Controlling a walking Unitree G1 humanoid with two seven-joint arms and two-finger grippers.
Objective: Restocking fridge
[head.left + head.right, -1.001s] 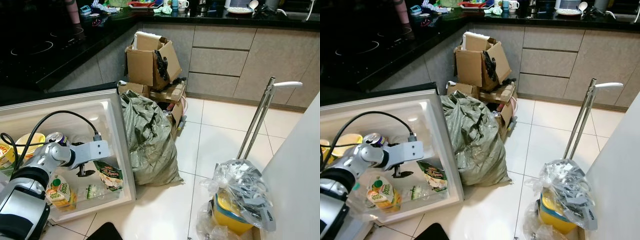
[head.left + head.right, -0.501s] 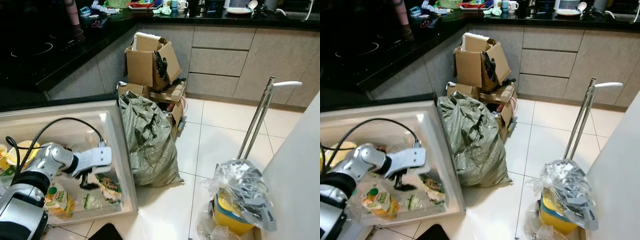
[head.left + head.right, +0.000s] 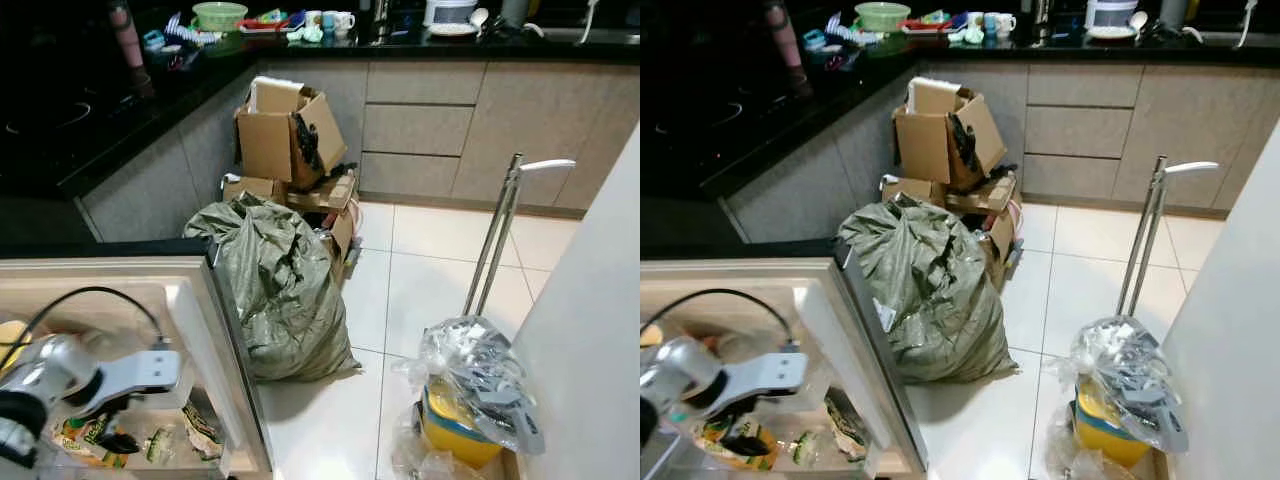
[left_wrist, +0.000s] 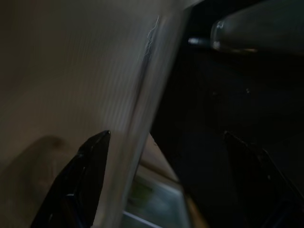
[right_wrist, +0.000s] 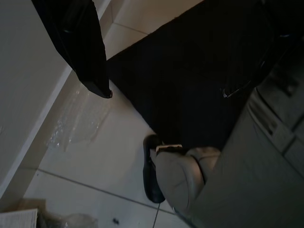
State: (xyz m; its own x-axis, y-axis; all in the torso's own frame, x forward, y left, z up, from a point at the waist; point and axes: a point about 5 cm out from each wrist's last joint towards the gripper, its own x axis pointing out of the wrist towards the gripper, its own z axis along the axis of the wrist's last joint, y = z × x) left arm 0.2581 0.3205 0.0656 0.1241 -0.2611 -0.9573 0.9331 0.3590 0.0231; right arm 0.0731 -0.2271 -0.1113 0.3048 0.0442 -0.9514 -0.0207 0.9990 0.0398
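Left gripper (image 3: 112,440) reaching into fridge door shelves, fingers spread, hovering over juice carton (image 3: 725,445); right gripper (image 5: 164,61) hanging idle, fingers apart.

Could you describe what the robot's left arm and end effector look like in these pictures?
The left arm is silver metal with a rounded joint and a flat pale wrist block. A black cable loops over it. The left end effector has two long black fingers.
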